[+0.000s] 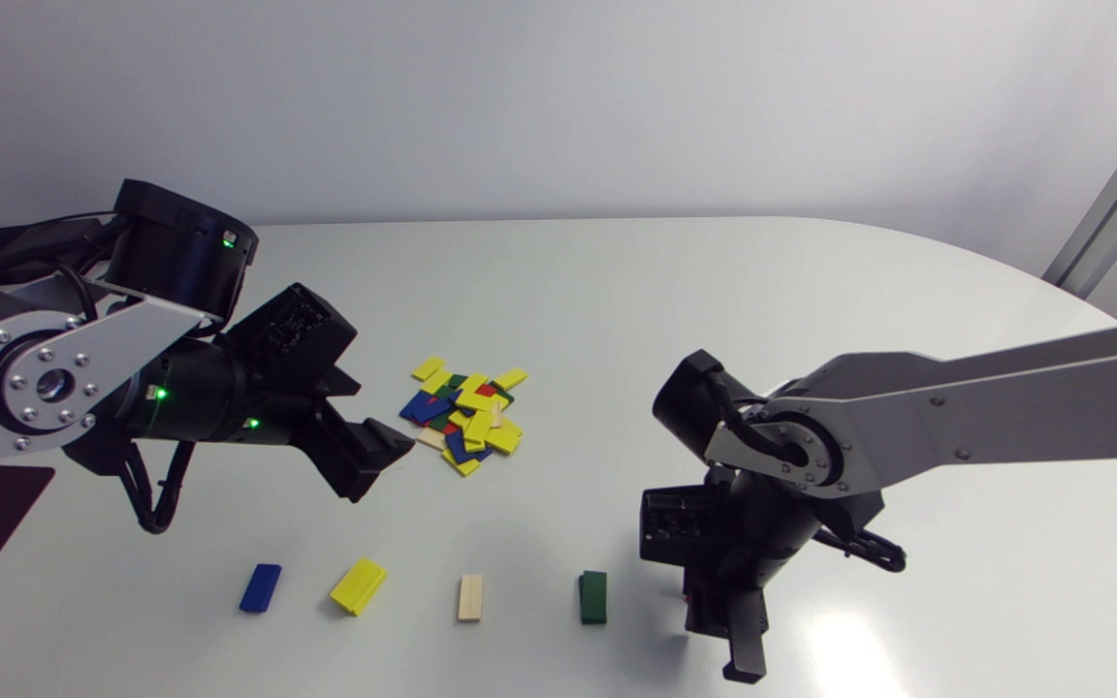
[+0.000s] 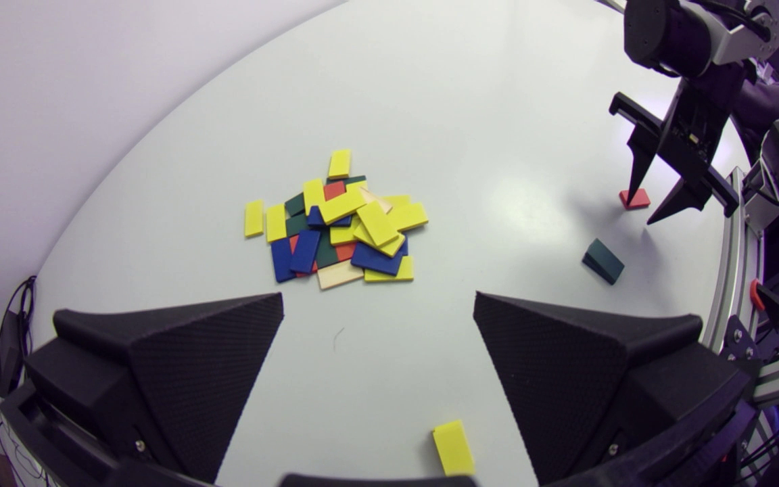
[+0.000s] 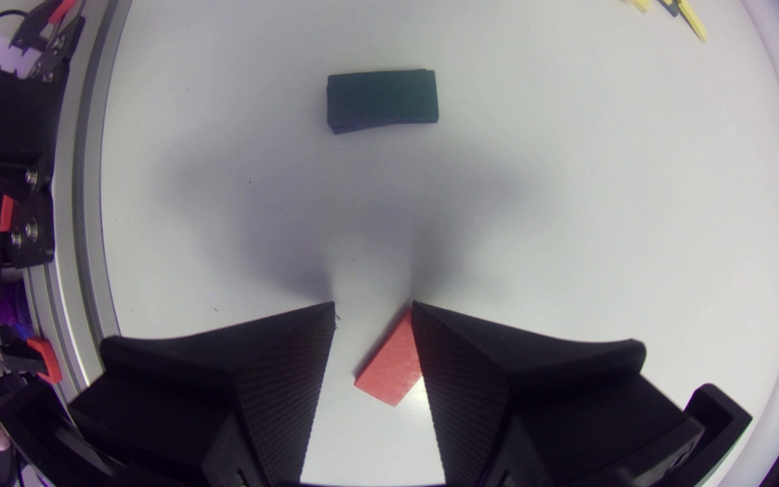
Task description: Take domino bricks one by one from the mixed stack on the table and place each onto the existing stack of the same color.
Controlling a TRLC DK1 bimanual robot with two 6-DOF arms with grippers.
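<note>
Head view: left of centre, the left claw [image 1: 382, 472] is hovering wide open just beside the mixed stack [image 1: 466, 417]. Across the lower frame, blue [image 1: 260, 587], yellow [image 1: 358, 586], natural-wood [image 1: 470, 597] and green [image 1: 593, 596] stacks are lying on the tabletop [image 1: 617, 320]. At lower right, the right claw [image 1: 721, 640] is hanging narrowly open, empty, with a red brick [image 3: 389, 372] lying flat between its fingers.

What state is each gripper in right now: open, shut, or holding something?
Left gripper: open, empty.
Right gripper: open; red brick lies between its fingers, not gripped.
</note>
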